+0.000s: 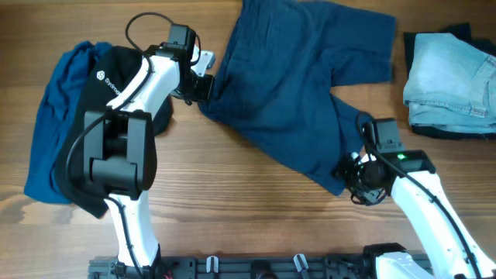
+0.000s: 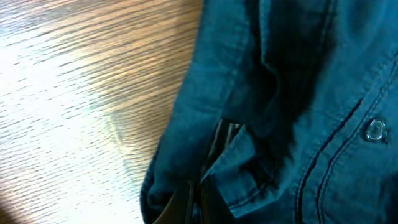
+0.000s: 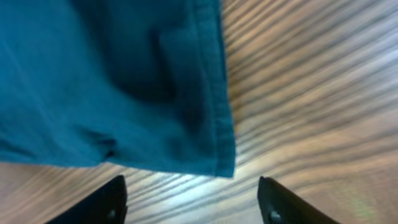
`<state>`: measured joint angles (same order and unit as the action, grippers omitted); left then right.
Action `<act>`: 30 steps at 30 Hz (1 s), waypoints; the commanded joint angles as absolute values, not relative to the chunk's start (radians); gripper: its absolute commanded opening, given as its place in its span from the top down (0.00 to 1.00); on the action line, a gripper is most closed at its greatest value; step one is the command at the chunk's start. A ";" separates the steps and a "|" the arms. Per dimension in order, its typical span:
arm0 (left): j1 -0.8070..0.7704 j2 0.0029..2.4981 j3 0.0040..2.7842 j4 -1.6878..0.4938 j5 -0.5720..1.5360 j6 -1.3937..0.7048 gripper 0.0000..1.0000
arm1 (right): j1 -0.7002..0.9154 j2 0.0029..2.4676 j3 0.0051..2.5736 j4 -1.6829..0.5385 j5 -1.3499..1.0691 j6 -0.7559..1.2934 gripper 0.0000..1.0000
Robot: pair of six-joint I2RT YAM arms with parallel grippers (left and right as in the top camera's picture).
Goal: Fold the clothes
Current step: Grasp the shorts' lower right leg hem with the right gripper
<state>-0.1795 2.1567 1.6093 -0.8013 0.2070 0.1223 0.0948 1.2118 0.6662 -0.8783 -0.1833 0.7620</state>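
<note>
Two arms attend one pair of shorts (image 1: 287, 85), spread across the middle of the desk (image 1: 232, 209). The left pincer (image 1: 203, 87) is closed on the waist edge, with fabric bunched at its tips in the left wrist view. The right pincer (image 3: 191, 190) stands open and empty, its fingers (image 3: 112, 199) wide over bare wood. The lower leg's hem corner (image 3: 222, 163) lies just ahead of the open jaws. It is apart from them and a little off their centre line. This leg's long axis runs diagonally from the held waist down to that corner, so the right arm is much the nearer. A short forward advance would probably bring the hem between the fingers.
</note>
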 commanded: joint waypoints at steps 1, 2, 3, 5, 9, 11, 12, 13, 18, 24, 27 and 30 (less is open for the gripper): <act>-0.157 2.167 1.604 -0.796 0.208 0.095 0.96 | 0.094 1.203 0.605 -0.823 -0.233 0.720 0.41; -0.157 2.167 1.604 -0.796 0.208 0.096 0.96 | 0.094 1.203 0.591 -0.812 -0.231 0.721 0.43; -0.157 2.167 1.604 -0.796 0.208 0.096 0.96 | 0.094 1.203 0.579 -0.805 -0.230 0.721 0.47; -0.157 2.167 1.604 -0.796 0.208 0.096 0.96 | 0.094 1.203 0.558 -0.796 -0.225 0.721 0.52; -0.157 2.167 1.604 -0.796 0.208 0.096 0.96 | 0.094 1.203 0.530 -0.751 -0.224 0.706 0.66; -0.157 2.167 1.604 -0.796 0.208 0.096 0.96 | 0.094 1.203 0.515 -0.727 -0.207 0.707 0.67; -0.157 2.167 1.604 -0.796 0.208 0.096 0.96 | 0.094 1.203 0.509 -0.713 -0.207 0.707 0.66; -0.157 2.167 1.604 -0.796 0.208 0.096 0.96 | 0.094 1.203 0.506 -0.697 -0.208 0.709 0.66; -0.157 2.167 1.604 -0.796 0.208 0.096 0.96 | 0.094 1.209 0.503 -0.657 -0.180 0.707 0.61; -0.157 2.167 1.604 -0.795 0.208 0.096 0.96 | 0.094 1.253 0.502 -0.597 -0.150 0.687 0.56; -0.157 2.167 1.604 -0.797 0.194 0.096 0.96 | 0.094 1.262 0.503 -0.597 -0.172 0.688 0.88; -0.153 2.162 1.604 -0.804 0.169 0.096 0.96 | 0.094 1.257 0.503 -0.598 -0.210 0.719 0.96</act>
<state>-0.1616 2.1567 1.6093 -0.8028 0.2047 0.1097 0.0944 1.2514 0.5106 -0.6006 -0.1802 0.6983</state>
